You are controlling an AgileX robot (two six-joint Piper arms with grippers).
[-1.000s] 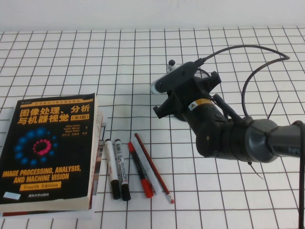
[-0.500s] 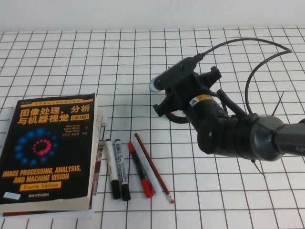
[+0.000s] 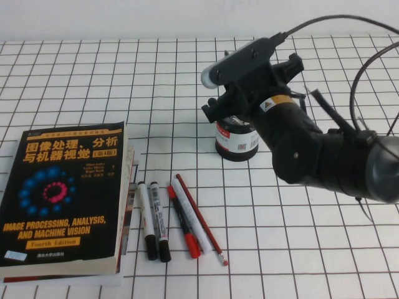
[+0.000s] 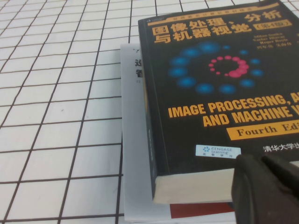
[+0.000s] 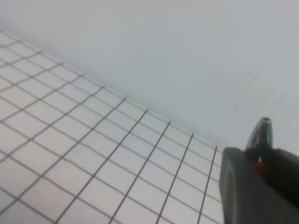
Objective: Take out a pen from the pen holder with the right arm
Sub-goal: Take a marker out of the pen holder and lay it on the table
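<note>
Pen, only its tip visible, sits clamped in the right gripper just above the pen holder, with open worktop behind. The left gripper, cut off and its grip unreadable, hangs in front of the book, well left of the holder.

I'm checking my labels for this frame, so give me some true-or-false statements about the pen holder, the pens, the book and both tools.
1. The pen holder lies tipped over. False: it stands upright.
2. The right tool, up beside the holder, grips a pen. True.
3. The book lies right of the loose pens. False: it lies on their left.
4. The left tool hangs in front of the book. True.
</note>
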